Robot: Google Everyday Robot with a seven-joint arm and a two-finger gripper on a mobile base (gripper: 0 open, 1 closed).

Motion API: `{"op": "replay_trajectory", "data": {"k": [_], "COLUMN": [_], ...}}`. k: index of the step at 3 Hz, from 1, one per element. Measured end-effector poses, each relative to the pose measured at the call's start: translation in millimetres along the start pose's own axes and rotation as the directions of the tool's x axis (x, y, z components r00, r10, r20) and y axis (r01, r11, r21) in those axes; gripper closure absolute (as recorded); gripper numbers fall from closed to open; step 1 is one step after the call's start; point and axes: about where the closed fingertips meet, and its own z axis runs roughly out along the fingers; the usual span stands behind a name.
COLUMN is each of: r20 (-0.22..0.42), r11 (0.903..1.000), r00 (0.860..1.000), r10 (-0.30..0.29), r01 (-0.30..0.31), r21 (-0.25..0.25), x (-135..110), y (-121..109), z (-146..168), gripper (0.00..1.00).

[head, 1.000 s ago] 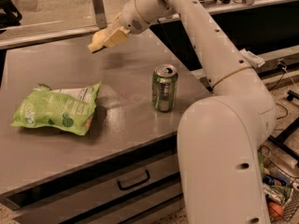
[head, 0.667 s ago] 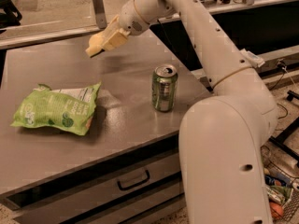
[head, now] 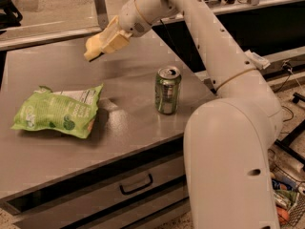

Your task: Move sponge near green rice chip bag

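Sponge (head: 93,49) clamped in gripper (head: 106,41) above table (head: 138,73), partly hidden by fingers (head: 116,34) (green rice chip bag (head: 59,111) well apart).

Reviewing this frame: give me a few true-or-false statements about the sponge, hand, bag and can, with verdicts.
1. The hand holds the sponge above the table. True.
2. The sponge lies on the green rice chip bag. False: it is in the air, apart from the bag and farther back.
3. The green can stands upright on the table. True.
4. The can is left of the bag in this view. False: it stands to the bag's right.
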Motion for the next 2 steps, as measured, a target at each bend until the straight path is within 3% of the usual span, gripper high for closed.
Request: {"op": "replay_trajectory", "data": {"k": [2], "r20": [-0.043], "r11": [0.9927], "r00": [0.997], "r10": [-0.071], "r01": [0.066], "r21": [-0.101], "x": [-3], "y": [32], "z": [18], "gripper": [1.00]}}
